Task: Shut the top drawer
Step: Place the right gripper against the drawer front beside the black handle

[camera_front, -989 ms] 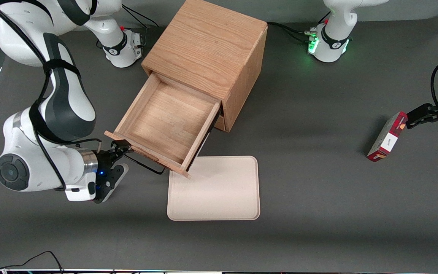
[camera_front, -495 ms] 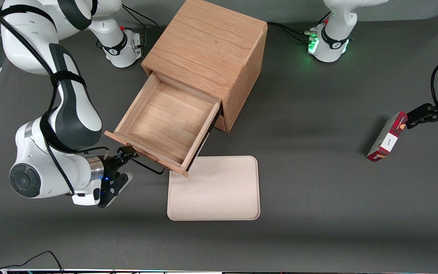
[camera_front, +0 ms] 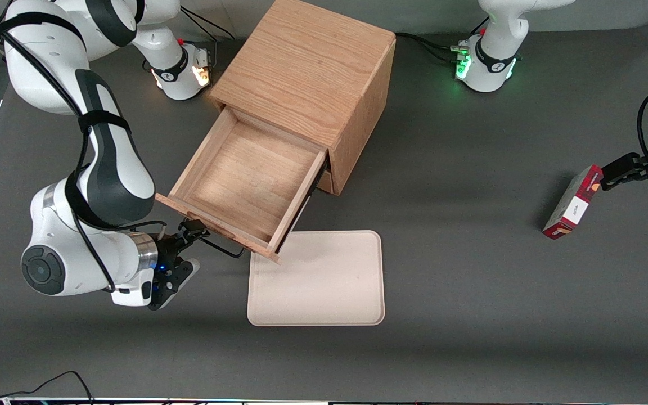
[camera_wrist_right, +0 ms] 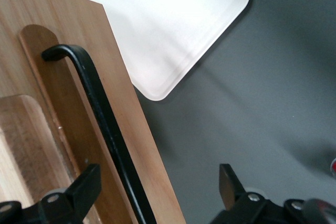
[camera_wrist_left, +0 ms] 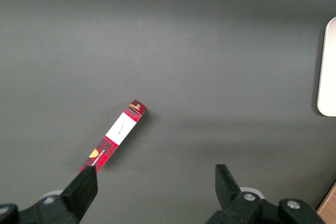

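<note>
A: In the front view, where is the shallow light oak top drawer (camera_front: 248, 183)?
B: Pulled out of the boxy wooden cabinet (camera_front: 307, 73), above the dark grey surface (camera_front: 470, 225). The black claw (camera_front: 193, 229) is at its black wire handle (camera_front: 220, 247).
A: And the right wrist view?
B: Claw (camera_wrist_right: 157, 184) spread wide, the handle (camera_wrist_right: 102, 124) between its fingers.

the top drawer (camera_front: 245, 183) stands pulled out of the cabinet (camera_front: 313, 79), its tray open from above. the gripper (camera_front: 192, 239) sits just in front of the drawer's front panel, fingers (camera_wrist_right: 84, 190) spread wide with the black handle (camera_wrist_right: 102, 124) between them. a cream tray (camera_front: 324, 287) lies flat on the desk (camera_front: 470, 225) beside the drawer's near corner. open desk lies nearer the camera.
</note>
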You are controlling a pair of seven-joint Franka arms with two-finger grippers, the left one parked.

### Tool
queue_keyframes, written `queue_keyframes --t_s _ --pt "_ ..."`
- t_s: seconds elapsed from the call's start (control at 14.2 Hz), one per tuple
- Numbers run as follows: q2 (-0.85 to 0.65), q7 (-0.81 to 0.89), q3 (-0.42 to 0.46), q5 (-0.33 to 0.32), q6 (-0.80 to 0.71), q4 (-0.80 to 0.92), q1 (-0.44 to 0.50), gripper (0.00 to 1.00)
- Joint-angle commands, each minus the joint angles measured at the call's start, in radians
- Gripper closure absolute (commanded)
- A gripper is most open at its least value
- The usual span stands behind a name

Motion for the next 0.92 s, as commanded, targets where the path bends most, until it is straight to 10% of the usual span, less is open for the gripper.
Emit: queue_keyframes --t_s 0.0,0.85 --pt "-0.002 0.020 -0.001 0.023 0.040 -0.032 -0.001 0.00" --pt "-0.075 0.057 -0.001 0.072 0.106 -0.180 -0.006 0.00"
